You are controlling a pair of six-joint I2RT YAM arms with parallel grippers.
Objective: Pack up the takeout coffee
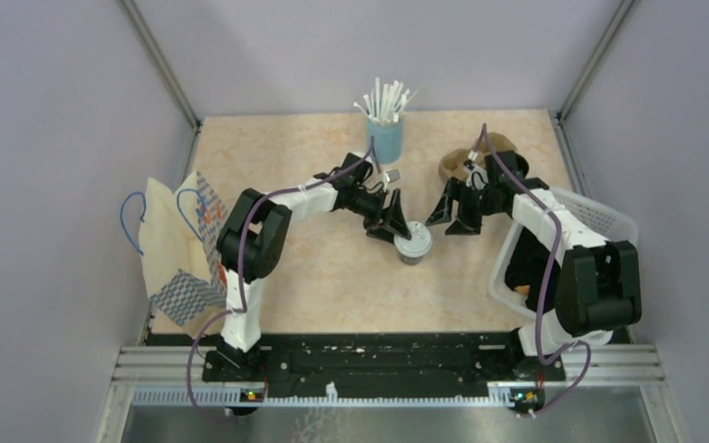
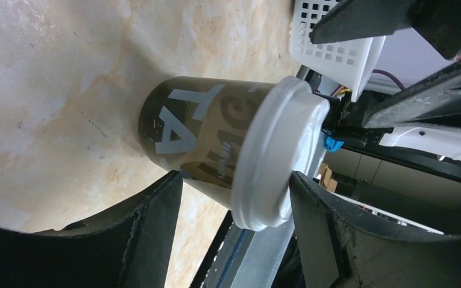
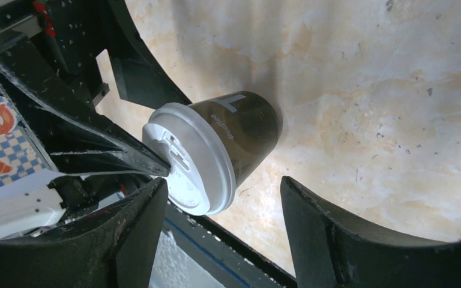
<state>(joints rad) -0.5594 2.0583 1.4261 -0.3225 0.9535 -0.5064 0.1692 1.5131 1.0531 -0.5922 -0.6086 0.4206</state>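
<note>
The takeout coffee [image 1: 413,244] stands upright mid-table, a dark brown cup [image 2: 186,129] with its white lid [image 2: 276,150] on. My left gripper [image 1: 397,229] is right beside it on the left, jaws open. In the left wrist view [image 2: 235,180] the lid's rim sits between the fingertips. The right wrist view shows one left finger [image 3: 114,159] resting its tip on the top of the lid [image 3: 186,165]. My right gripper [image 1: 452,221] hangs just right of the cup, open. In its own view [image 3: 223,182] the cup [image 3: 246,129] lies ahead of the fingers.
A light-blue cup of white straws [image 1: 386,129] stands at the back. A white perforated basket [image 1: 600,217] sits at the right edge, under the right arm. A patterned paper bag [image 1: 185,249] lies at the left edge. A brown object [image 1: 452,164] lies behind the right gripper.
</note>
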